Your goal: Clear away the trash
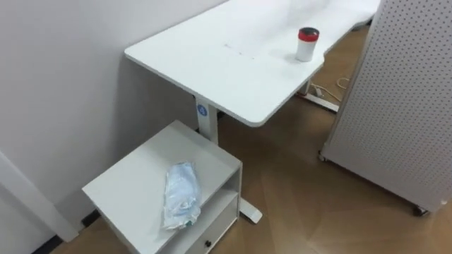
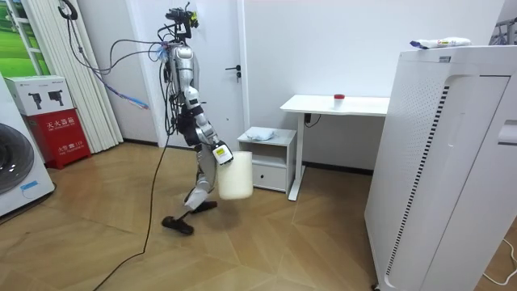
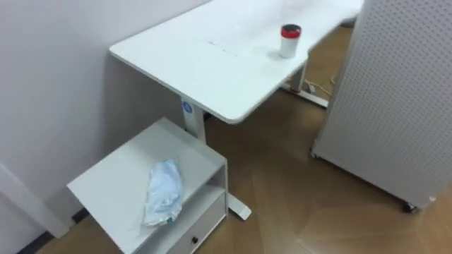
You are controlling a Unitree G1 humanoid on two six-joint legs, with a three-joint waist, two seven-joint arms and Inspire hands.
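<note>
A crumpled clear-and-blue plastic bag (image 1: 181,195) lies on top of a low white cabinet (image 1: 127,176) beside the wall. The room view has the same bag (image 2: 260,132) on the cabinet (image 2: 271,158), just left of the left end of a white desk. I stand mid-stride on the wood floor a step short of the cabinet, facing it. My right hand (image 2: 220,153) hangs at my side, shut on a white bin (image 2: 235,175) that dangles below it.
The white desk (image 1: 226,63) carries a white cup with a red lid (image 1: 307,44). A perforated white panel on wheels (image 1: 402,106) stands to the right, with wood floor between it and the cabinet. A tall white unit (image 2: 444,162) fills the room view's right.
</note>
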